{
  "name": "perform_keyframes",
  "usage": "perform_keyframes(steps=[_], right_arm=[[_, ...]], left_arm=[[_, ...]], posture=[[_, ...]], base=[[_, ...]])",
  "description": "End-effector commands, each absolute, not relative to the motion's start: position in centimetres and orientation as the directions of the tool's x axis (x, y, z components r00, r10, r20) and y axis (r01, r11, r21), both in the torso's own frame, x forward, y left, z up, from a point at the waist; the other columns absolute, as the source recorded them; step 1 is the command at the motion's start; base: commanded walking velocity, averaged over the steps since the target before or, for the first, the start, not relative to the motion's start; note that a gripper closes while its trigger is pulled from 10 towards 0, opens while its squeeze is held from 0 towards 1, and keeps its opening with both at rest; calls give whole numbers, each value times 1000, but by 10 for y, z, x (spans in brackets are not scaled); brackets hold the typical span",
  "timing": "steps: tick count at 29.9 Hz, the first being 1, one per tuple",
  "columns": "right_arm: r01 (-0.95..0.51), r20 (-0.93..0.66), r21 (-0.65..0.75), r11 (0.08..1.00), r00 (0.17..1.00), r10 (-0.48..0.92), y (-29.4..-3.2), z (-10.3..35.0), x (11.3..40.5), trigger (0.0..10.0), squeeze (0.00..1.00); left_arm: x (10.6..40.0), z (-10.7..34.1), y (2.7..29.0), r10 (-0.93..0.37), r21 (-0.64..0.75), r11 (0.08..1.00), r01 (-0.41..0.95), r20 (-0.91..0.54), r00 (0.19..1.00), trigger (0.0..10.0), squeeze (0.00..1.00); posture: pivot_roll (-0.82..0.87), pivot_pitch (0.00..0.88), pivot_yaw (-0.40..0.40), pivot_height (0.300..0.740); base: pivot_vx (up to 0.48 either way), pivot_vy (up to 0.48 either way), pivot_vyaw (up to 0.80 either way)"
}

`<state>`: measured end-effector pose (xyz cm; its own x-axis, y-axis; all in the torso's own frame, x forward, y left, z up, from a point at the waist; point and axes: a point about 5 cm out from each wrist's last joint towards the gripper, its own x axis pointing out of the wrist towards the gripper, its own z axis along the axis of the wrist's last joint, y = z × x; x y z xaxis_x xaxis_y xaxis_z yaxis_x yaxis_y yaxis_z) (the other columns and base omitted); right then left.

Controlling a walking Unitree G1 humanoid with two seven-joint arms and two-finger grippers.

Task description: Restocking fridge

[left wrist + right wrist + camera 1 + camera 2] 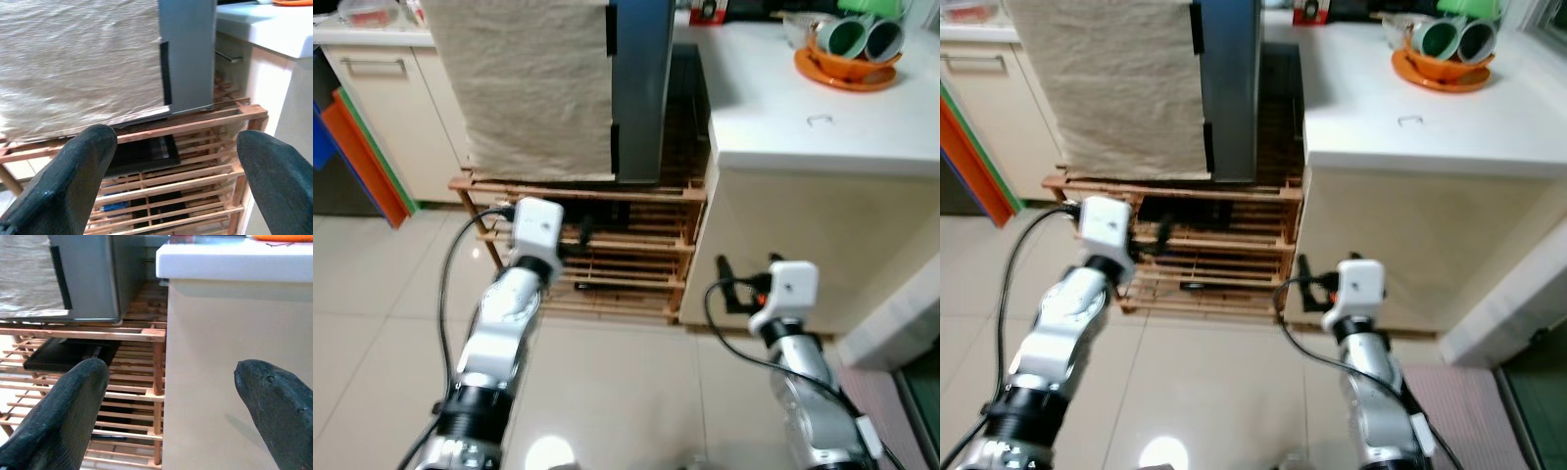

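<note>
Left eye view looks down on a tiled kitchen floor (607, 392) with both silver arms raised ahead of the robot. The left hand (576, 238) points at a low wooden slatted rack (636, 269); its two black fingers (73, 176) stand wide apart with nothing between them. The right hand (732, 284) hovers near the side wall of a white table (813, 127), and it too is spread wide and holds nothing.

On the top of the rack stands a grey fridge (641, 88), its door shut, with a beige cloth (533, 83) draped over the front and hanging down to the rack's top edge. I judge the cloth is there as a dust cover, and the rack lifts the fridge off the floor. A dark flat object (142, 154) lies on the shelf just under the fridge; what it is I cannot tell.

Toward the far right corner of the table sits an orange dish (847, 69) holding two green cups (862, 37) tipped on their sides, probably left to drain. No goods for restocking are in either hand, so the task looks to be at its start, with the fridge yet to be opened.

Cream cabinets (382, 98) stand at the far left.
</note>
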<state>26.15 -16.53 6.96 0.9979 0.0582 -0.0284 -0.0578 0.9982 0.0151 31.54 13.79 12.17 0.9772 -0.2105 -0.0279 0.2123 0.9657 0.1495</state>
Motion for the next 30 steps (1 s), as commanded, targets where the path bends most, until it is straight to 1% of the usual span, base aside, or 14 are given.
perform_keyframes(steps=[1,7,12,15,20,23,30], right_arm=[[-55,-27,32,998,998,55,-163,69,261,10000,0],[-20,-28,33,999,999,21,-168,69,260,10000,0],[-23,-17,29,999,1000,24,-168,70,261,10000,0],[-23,-14,33,999,1000,23,-169,70,259,10000,0],[-18,-18,34,999,1000,18,-171,68,255,10000,0],[-19,-22,34,999,1000,20,-169,67,254,10000,0],[-35,-19,30,999,999,35,-166,68,256,10000,0]], left_arm=[[316,120,148,-184,151,970,189,-47,982,10000,0],[314,114,149,-178,141,972,186,-68,982,10000,0],[313,111,150,-169,138,974,178,-79,982,10000,0],[312,107,154,-147,125,980,157,-85,985,10000,0],[310,101,163,-118,144,981,131,-98,988,10000,0],[310,102,162,-128,180,973,144,-95,987,10000,0],[310,103,159,-138,203,967,151,-77,987,10000,0]], posture=[[43,42,11,740],[40,47,12,740],[39,49,9,740],[37,52,8,740],[37,55,10,740],[38,52,13,740],[39,46,13,740]], base=[[0,480,0],[0,480,0],[0,480,0],[0,480,0],[0,480,0],[0,96,0],[0,0,0]])
